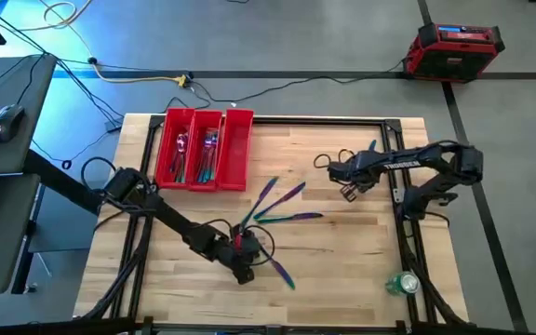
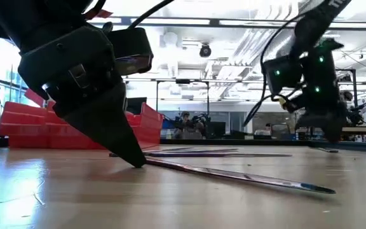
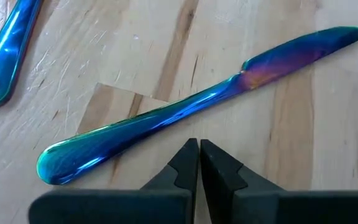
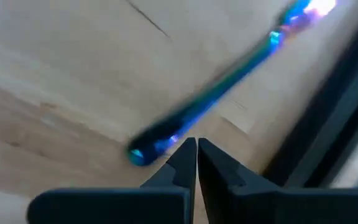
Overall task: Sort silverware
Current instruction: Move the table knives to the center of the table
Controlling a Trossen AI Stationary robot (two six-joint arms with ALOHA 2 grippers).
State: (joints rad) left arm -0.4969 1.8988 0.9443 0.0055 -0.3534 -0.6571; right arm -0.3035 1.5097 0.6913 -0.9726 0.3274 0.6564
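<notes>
Wooden table point(image 1: 342, 270) carries our silverware: a knife point(image 3: 185, 109) near the front edge, loose pieces point(image 1: 282, 207) at mid-table, and more in the red tray point(image 1: 205, 149) at the far left corner. Our left gripper point(image 3: 199, 155), fingers closed and empty, touches down just beside the knife. Our right gripper point(image 4: 196, 152), also closed and empty, hovers near the far right edge over a blurred utensil point(image 4: 210, 93).

Loose silverware point(image 1: 282, 207) clutters table point(image 1: 342, 270) centre; green can front-right, red tray point(image 1: 204, 149) blocks back-left.

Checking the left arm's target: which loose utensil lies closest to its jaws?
The knife lying alone near the table's front edge, beside the left gripper; the other loose pieces cluster mid-table.
</notes>
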